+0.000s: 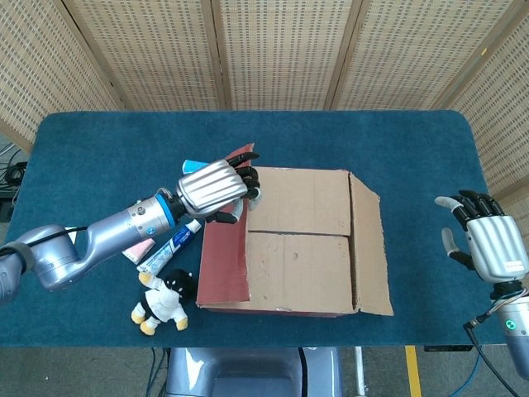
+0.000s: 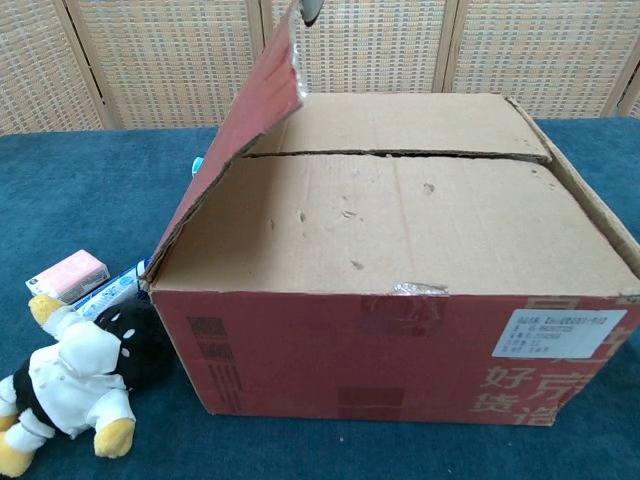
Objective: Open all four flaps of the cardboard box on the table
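The cardboard box (image 1: 297, 252) sits mid-table, its red front (image 2: 400, 350) facing the chest camera. Its left outer flap (image 1: 225, 256), red on the outside, stands steeply raised (image 2: 240, 140). My left hand (image 1: 213, 188) grips that flap's free far corner, fingers curled over the edge; in the chest view only a fingertip (image 2: 310, 10) shows at the top. Two brown inner flaps (image 2: 400, 215) lie flat, meeting at a seam. The right outer flap (image 1: 369, 244) lies low, sloping down outward. My right hand (image 1: 483, 244) hovers open, well right of the box.
A plush toy (image 1: 163, 304) lies by the box's near left corner (image 2: 70, 385). A toothpaste tube (image 1: 169, 246) and a pink packet (image 2: 68, 275) lie left of the box. A blue item (image 1: 194, 165) lies behind the left hand. Wicker screens stand behind the table.
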Motion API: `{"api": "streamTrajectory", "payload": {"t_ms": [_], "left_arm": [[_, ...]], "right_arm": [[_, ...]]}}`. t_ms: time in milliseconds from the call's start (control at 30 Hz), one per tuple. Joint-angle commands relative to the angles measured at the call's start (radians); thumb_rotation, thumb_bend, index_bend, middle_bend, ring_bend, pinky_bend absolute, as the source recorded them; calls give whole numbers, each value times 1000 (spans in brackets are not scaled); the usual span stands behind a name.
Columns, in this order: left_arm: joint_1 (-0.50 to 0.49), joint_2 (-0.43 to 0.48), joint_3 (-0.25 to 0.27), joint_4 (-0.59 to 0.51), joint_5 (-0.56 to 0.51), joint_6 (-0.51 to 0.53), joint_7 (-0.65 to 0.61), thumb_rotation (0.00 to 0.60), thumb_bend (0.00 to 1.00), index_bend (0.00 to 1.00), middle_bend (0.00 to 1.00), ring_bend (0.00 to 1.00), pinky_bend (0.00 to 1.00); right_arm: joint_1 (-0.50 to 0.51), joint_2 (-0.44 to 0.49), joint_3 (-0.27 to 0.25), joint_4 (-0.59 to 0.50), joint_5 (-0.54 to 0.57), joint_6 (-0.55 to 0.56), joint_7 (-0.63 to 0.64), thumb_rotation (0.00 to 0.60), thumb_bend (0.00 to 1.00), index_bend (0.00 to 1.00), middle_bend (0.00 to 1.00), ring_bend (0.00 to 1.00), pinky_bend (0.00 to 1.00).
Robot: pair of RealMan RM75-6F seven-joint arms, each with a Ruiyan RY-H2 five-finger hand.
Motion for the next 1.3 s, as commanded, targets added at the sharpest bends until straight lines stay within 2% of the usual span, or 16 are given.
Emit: {"api": "streamTrajectory", "payload": {"t_ms": [33,367,633,767,1000,1067,1167,1300], "left_arm": [[22,39,6,-23,10,20,-12,234,972,507,439,253,51],[108,169,29,-54,44,97,-47,234,961,507,439,254,51],[166,236,47,-55,67,130,-49,234,948,507,439,254,51],[223,301,69,-77,78,157,-46,233,939,507,439,255,51],[270,322,81,-76,66,162,-46,234,910,509,439,256,51],[286,320,81,-73,54,164,-40,234,868,509,438,255,51],[303,309,80,-70,36,169,-23,231,694,494,398,248,51],[331,264,67,-69,-18,179,61,230,501,383,297,200,51]], "right_arm": [[1,1,2,-2,0,-1,-2,600,569,249,315,188,192],[9,6,8,-12,0,-6,-9,600,569,249,314,189,192],[17,5,10,-22,-4,-15,-20,600,569,249,314,188,192],[24,2,13,-26,-5,-20,-24,600,569,249,314,188,192],[26,1,12,-27,-6,-22,-25,600,569,249,314,188,192],[26,0,12,-27,-6,-23,-24,600,569,249,314,189,192],[26,-2,10,-27,-6,-24,-22,600,569,249,314,188,191],[26,-7,6,-28,-11,-25,-22,600,569,249,313,188,192]]}}
